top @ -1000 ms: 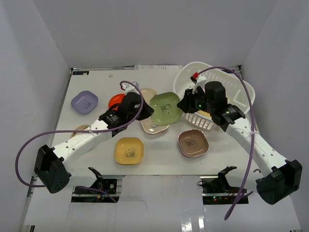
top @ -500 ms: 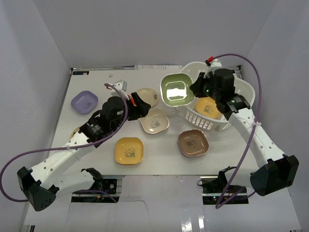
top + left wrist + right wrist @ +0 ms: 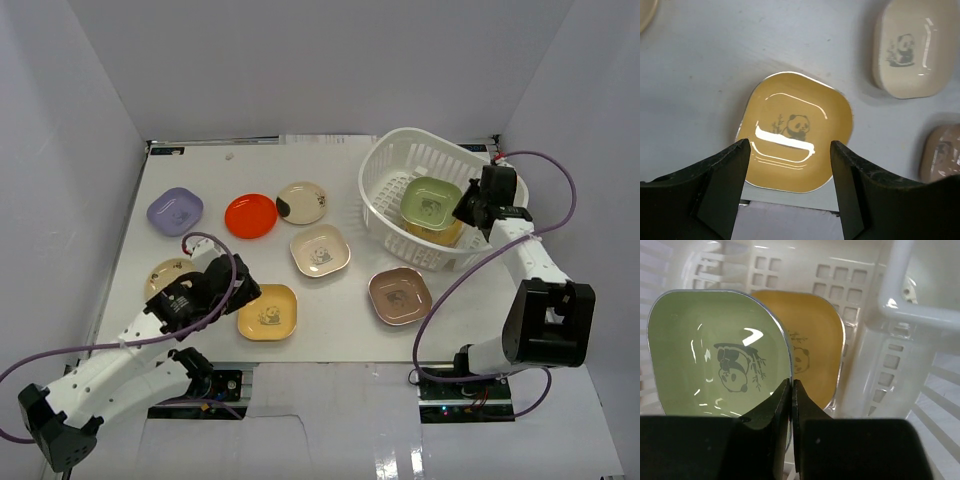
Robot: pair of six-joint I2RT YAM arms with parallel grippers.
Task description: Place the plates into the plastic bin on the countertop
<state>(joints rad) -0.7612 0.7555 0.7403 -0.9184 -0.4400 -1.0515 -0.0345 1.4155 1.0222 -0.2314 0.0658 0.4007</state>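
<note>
Right hand point(image 3: 791, 385) is pinching the green rounded-square plate point(image 3: 715, 360) inside the white slotted plastic bin point(image 3: 380, 195); left hand point(image 3: 788, 146) is hovering open above a yellow rounded-square plate point(image 3: 795, 107).

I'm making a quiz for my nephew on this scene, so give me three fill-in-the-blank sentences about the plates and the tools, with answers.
1. The right tool is shut on the rim of a plate coloured ____.
2. The open left tool hangs over a yellow plate printed with a ____.
3. The plastic bin shows ____ plates inside.
Answers: green; panda; two.
</note>
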